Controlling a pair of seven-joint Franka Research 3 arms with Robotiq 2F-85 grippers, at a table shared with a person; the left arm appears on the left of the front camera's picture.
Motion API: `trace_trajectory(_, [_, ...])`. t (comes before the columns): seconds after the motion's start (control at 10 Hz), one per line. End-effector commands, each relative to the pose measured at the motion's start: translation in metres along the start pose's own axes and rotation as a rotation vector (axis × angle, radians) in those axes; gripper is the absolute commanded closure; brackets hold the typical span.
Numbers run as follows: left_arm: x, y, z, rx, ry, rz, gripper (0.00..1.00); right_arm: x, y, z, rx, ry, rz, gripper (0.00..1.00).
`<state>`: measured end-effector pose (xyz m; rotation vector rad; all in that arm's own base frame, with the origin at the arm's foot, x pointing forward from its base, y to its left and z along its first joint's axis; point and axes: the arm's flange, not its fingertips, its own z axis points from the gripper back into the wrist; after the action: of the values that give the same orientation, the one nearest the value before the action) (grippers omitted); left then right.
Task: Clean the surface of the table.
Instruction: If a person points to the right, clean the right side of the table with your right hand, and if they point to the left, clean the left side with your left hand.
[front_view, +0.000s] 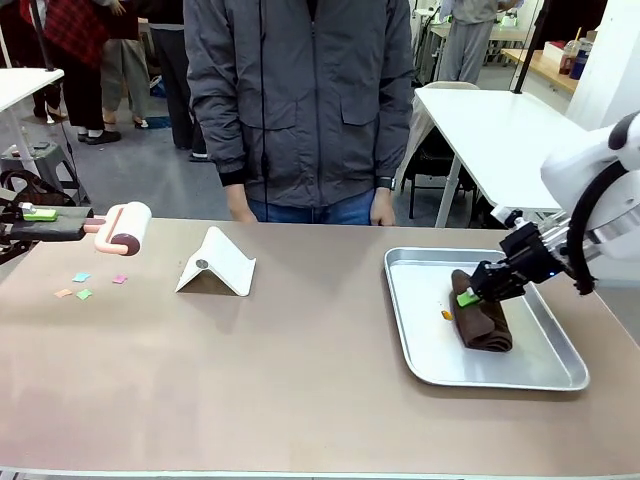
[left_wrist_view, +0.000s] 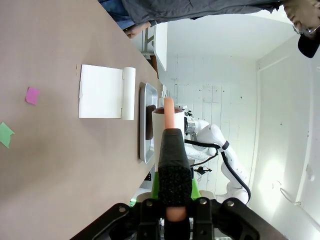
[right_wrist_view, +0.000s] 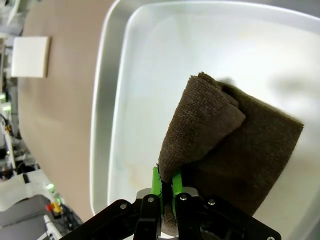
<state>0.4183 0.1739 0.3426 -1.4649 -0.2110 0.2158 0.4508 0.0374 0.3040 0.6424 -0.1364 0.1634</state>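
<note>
The brownish-tan table (front_view: 300, 380) carries several small coloured paper scraps (front_view: 82, 286) near its left end. Above that end, my left gripper (front_view: 45, 215) is shut on the pink handle of a lint roller (front_view: 130, 228), held off the surface. In the left wrist view, the left gripper (left_wrist_view: 174, 165) clamps the handle and the roller (left_wrist_view: 161, 131) points away; a pink scrap (left_wrist_view: 32, 95) and a green scrap (left_wrist_view: 5, 134) lie on the table (left_wrist_view: 50, 165). My right gripper (front_view: 470, 296) is shut on a corner of a folded brown cloth (front_view: 484, 318) in the metal tray (front_view: 420, 340). The right wrist view shows that gripper (right_wrist_view: 166, 182) pinching the cloth (right_wrist_view: 235, 145).
A white folded stand (front_view: 215, 263) sits left of centre on the table. A tiny orange scrap (front_view: 446, 315) lies in the tray beside the cloth. A person in a grey jacket (front_view: 300, 100) stands at the far edge, hands hanging by the table. White tables stand behind.
</note>
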Motion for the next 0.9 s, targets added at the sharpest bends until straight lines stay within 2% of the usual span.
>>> trace_trajectory(0.0, [-0.001, -0.005, 0.001, -0.004, -0.003, 0.005, 1.0, 0.011, 0.009, -0.012, 0.056, 0.0, 0.054, 0.91])
trace_trajectory(0.4, [-0.001, -0.005, 0.001, -0.004, -0.003, 0.005, 1.0, 0.014, 0.033, -0.036, 0.126, 0.078, 0.131, 0.91])
trace_trajectory(0.8, [-0.001, -0.005, 0.001, -0.004, -0.003, 0.005, 1.0, 0.013, 0.041, -0.06, -0.019, 0.107, 0.171, 0.91])
